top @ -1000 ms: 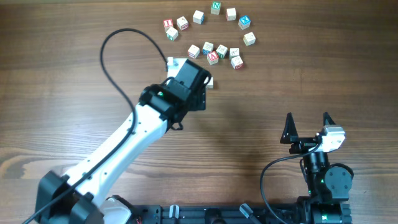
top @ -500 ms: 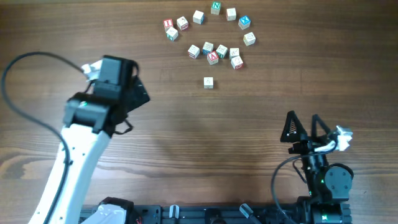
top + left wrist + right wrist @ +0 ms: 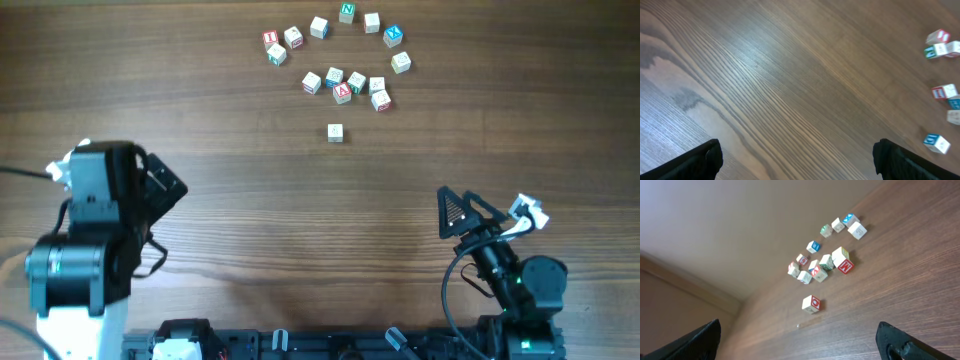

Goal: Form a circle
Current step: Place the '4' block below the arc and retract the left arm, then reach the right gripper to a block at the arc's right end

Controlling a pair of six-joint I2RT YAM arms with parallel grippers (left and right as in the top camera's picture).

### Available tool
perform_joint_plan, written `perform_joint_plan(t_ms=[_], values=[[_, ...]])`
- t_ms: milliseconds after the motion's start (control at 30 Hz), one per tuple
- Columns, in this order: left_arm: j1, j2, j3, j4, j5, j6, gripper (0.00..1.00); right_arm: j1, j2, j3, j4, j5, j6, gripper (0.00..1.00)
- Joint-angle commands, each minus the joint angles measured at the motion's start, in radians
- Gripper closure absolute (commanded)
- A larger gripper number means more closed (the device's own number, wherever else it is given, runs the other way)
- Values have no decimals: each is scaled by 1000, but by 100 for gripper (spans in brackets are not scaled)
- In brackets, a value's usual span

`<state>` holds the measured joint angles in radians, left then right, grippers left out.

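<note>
Wooden table (image 3: 300, 230) | alphabet cubes (image 3: 343, 83) loosely clustered, lone cube (image 3: 335, 132) apart | left gripper (image 3: 165, 188) spread wide, empty | right gripper (image 3: 468, 215) likewise

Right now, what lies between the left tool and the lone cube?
Only bare table; the overhead view shows it from left tool to lone cube.

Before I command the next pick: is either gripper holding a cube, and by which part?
Nothing is held: the left gripper and right gripper are both open and empty, away from the cubes.
</note>
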<state>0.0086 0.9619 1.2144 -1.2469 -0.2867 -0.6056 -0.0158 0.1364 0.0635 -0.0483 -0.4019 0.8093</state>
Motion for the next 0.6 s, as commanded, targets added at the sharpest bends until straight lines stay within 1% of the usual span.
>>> perform_joint_plan(t_ms=[0, 67, 133, 200, 267, 333, 367, 400, 500, 567], values=[[6, -74, -4, -37, -23, -12, 0, 5, 177, 131, 4, -28, -85, 0], [6, -97, -4, -75, -45, -12, 0, 5, 331, 241, -42, -33, -139, 1], [6, -107, -4, -91, -47, -12, 0, 5, 486, 380, -138, -29, -203, 1], [6, -105, -4, -98, -47, -12, 0, 6, 665, 555, -282, -26, -293, 1], [6, -103, -5, -97, -47, -12, 0, 10, 797, 692, -402, -26, -356, 1], [6, -102, -5, -97, -47, -12, 0, 20, 959, 863, -557, -46, -393, 0], [6, -102, -5, -98, -47, -12, 0, 22, 1055, 957, -627, -109, -375, 0], [6, -102, -5, -98, -47, -12, 0, 22, 1118, 993, -628, -155, -360, 0], [6, -102, -4, -98, -47, -12, 0, 24, 1187, 990, -609, -182, -282, 0], [6, -102, -5, -97, -47, -12, 0, 40, 1248, 990, -594, -245, -332, 0]])
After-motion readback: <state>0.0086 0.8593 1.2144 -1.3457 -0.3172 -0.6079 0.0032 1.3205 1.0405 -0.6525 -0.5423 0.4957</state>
